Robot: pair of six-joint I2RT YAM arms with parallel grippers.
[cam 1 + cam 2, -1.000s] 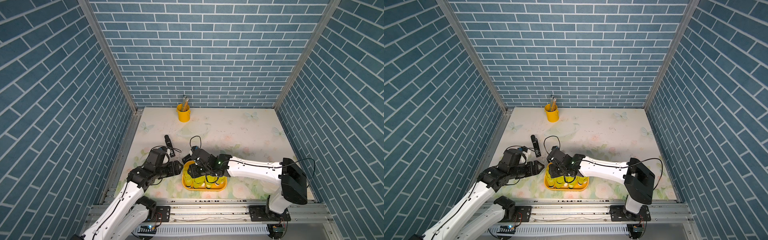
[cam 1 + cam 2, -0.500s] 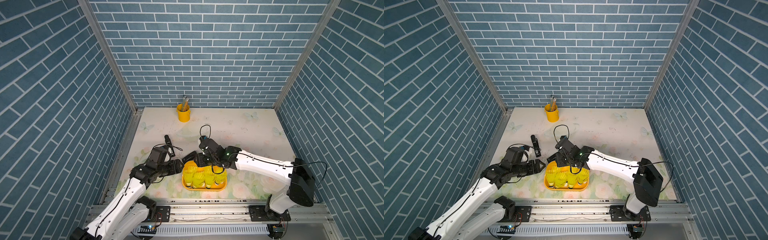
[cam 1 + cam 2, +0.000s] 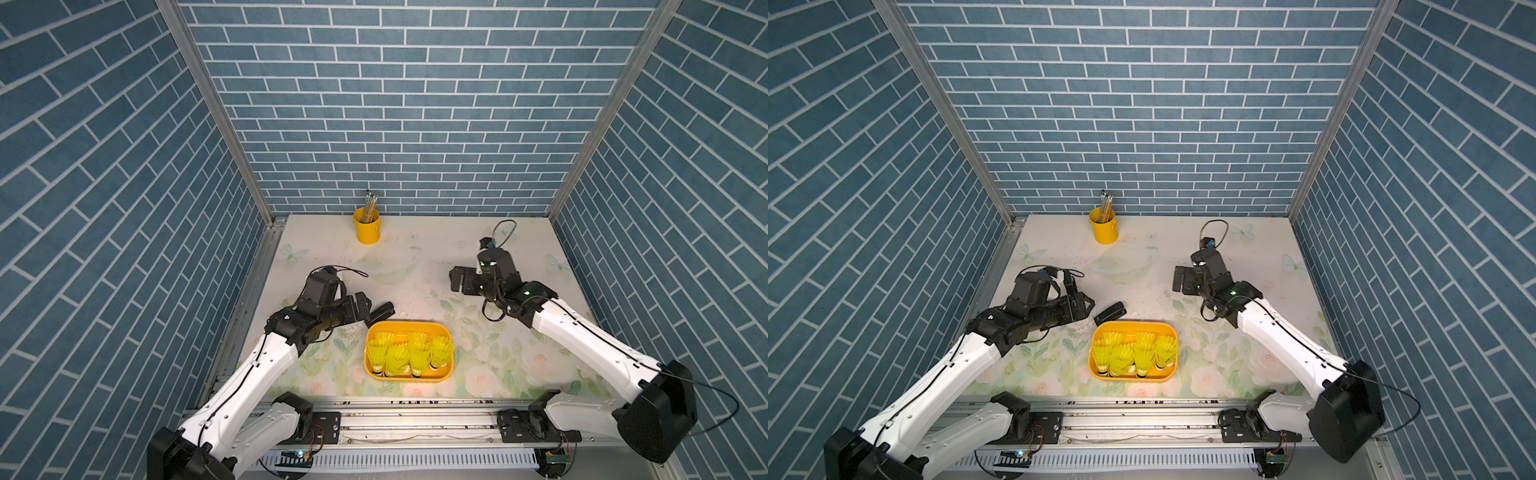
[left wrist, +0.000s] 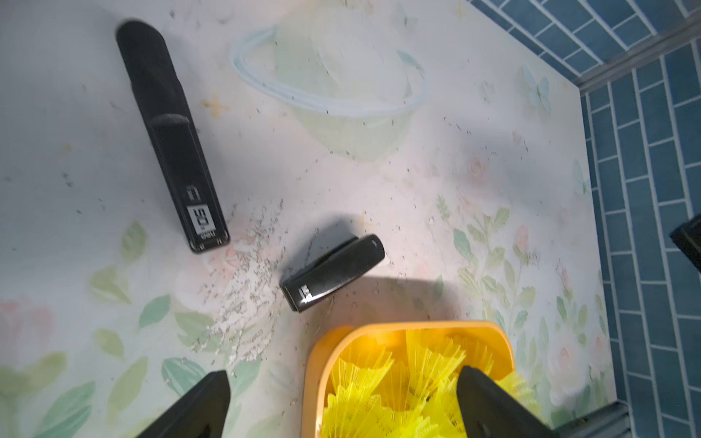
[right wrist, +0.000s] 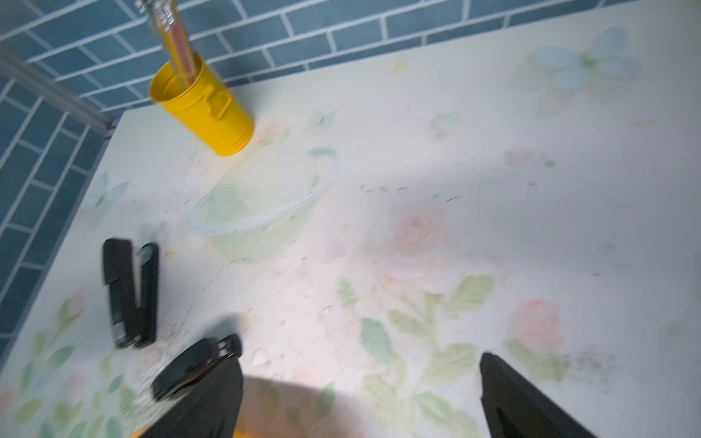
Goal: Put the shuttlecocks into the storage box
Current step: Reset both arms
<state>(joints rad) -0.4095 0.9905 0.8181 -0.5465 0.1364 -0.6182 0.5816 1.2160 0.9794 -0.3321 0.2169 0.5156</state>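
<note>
Both of my claws are released, and neither has anything in it. My left gripper (image 3: 356, 306) hangs beside the far left corner of the storage box (image 3: 441, 377). From my left wrist I see its two black fingers (image 4: 201, 402) spread wide, with the box's orange rim (image 4: 314, 364) and bare table between them. My right gripper (image 3: 467, 283) is well apart from the box, over the far right part of the flowered table (image 3: 415, 266). Its fingers (image 5: 523, 402) are just as wide apart, with only tabletop between them (that wrist picture is rather blurred). In both top views the shuttlecocks (image 3: 409, 353) are bunched together inside the box (image 3: 1133, 325) near the front edge of the table, their neon yellow skirts (image 3: 1136, 353) fanned upward and crowding one another. I cannot count them for certain. I see none lying loose on the table. A small black stapler (image 3: 380, 311) lies just beside the box's far left corner, close under my left claw, and a longer black stapler (image 4: 170, 140) lies farther back on the table. The yellow bucket (image 3: 366, 230) of pencils stands by the back wall, well away from both claws.
</note>
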